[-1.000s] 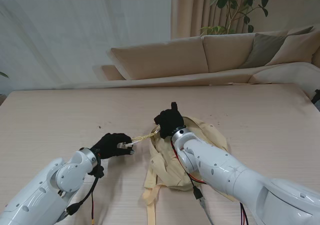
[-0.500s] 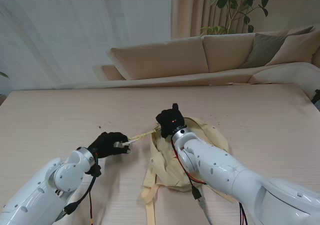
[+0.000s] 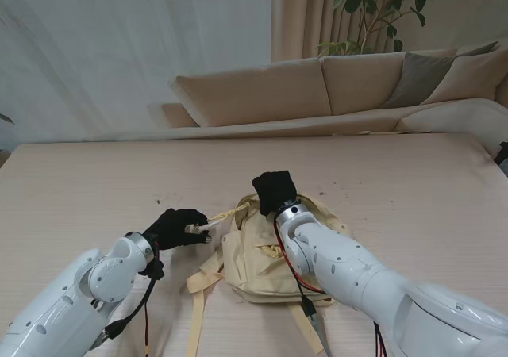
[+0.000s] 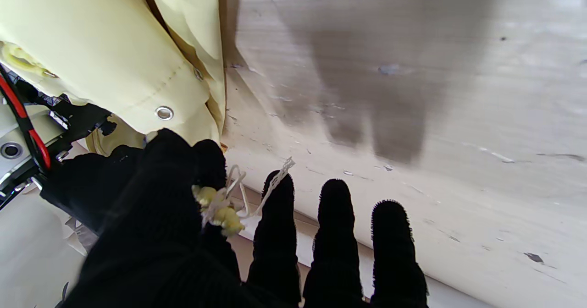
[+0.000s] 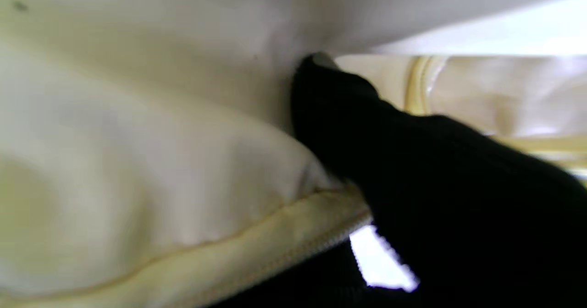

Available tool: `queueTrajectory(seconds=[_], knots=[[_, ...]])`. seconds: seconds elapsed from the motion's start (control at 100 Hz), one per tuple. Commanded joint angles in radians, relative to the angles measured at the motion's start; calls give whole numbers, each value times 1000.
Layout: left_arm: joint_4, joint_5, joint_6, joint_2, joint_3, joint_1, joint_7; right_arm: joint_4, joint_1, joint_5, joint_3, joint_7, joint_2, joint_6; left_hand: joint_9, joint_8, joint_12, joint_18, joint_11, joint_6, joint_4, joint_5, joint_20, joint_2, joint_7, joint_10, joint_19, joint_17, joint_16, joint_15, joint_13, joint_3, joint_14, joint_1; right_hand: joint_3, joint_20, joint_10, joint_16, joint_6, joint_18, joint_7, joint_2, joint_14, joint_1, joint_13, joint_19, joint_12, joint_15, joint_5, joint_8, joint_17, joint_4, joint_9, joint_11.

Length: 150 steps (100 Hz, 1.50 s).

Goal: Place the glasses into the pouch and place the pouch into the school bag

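Right now the pale yellow school bag (image 3: 266, 254) lies flat on the wooden table (image 3: 413, 182), and everything else is placed against it. Just to the left of the bag, the left hand (image 3: 176, 228) hovers low over the table with thumb and forefinger pinched on the bag's zipper pull cord (image 3: 213, 220), a thin yellow-white string that runs taut from the hand to the bag's far left corner; in the left wrist view the knotted end of the cord (image 4: 220, 207) sits between the thumb and forefinger, while the other three fingers (image 4: 335, 234) extend side by side, holding nothing. The right hand (image 3: 275, 191) is at the far edge of the bag, pointing roughly sideways with the fingers curled at the fabric; the right wrist view is blurred, showing a black finger (image 5: 348, 115) pressed against the cloth beside a zipper seam (image 5: 275, 248), and I cannot tell whether it grips anything. Neither glasses nor pouch can be made out.
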Motion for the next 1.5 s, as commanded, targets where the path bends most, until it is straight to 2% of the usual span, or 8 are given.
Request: queueTrajectory(seconds=[0.0,0.3,0.44,0.66,0.93,1.02,1.19,1.49], knots=[[-5,8,-1,1,-8,7,-20,-23,6,-8,-5,53,14,-5,-18,-6,10,16,8,-4,27,35,12,21,38,-12,37,-14,14,12,-11,-28,-8,-2,153,7,228,60,-39,71,120,-47,-54,129,61,34,23,156,69,15,35,133,103,52],[-10,110,-12,17,-55,36,-31,-121,-10,32,62,241,73,-65,-15,-22,11,17,10,-13,21,22,13,42,16,-13,39,-11,15,15,-4,-30,-8,9,153,28,296,89,10,19,184,-128,5,134,55,52,13,217,85,75,-75,424,108,140],[-22,187,-16,19,-105,78,15,-175,-22,62,109,336,106,-103,-13,-88,13,16,15,-34,17,-9,19,60,-39,-15,51,-2,19,24,8,-52,-8,57,153,37,308,73,15,-6,202,-171,24,136,53,54,15,229,89,77,-96,501,111,149],[-59,283,3,25,-169,136,42,-191,-57,124,198,315,101,-123,-6,-88,13,15,19,-49,14,-9,22,69,-26,-17,57,0,20,29,13,-63,-6,83,153,42,327,72,38,-13,216,-204,41,149,51,54,24,246,92,73,-100,571,114,162],[-106,369,-13,48,-176,185,-52,-176,-88,213,263,255,61,-103,9,-80,13,13,18,-46,30,30,22,56,-18,-25,55,6,17,26,26,-74,-16,82,153,49,335,75,54,-11,215,-194,55,155,51,49,31,246,91,70,-112,562,114,157],[-147,333,-33,60,-180,203,-166,-137,-85,223,267,190,37,-90,-2,-77,16,6,15,-28,40,41,6,43,-16,-31,20,-26,12,11,5,-54,-27,88,153,53,345,76,68,-5,211,-178,68,162,50,44,33,241,89,67,-125,542,114,151],[-167,265,-125,69,-134,193,-216,-91,-66,215,246,158,18,-38,14,-95,19,8,4,-48,35,80,1,2,-35,-46,18,-26,11,-3,23,35,-45,30,153,53,333,78,58,-14,202,-162,58,150,50,39,29,237,86,63,-131,516,111,145],[-78,173,-47,68,12,50,-255,-154,-80,179,222,227,50,-38,29,-302,41,12,11,34,43,40,-3,-52,-118,-45,5,-7,19,-13,50,46,-34,-66,153,41,273,91,-4,-32,159,-116,16,115,53,39,10,195,76,41,-137,373,103,115]])
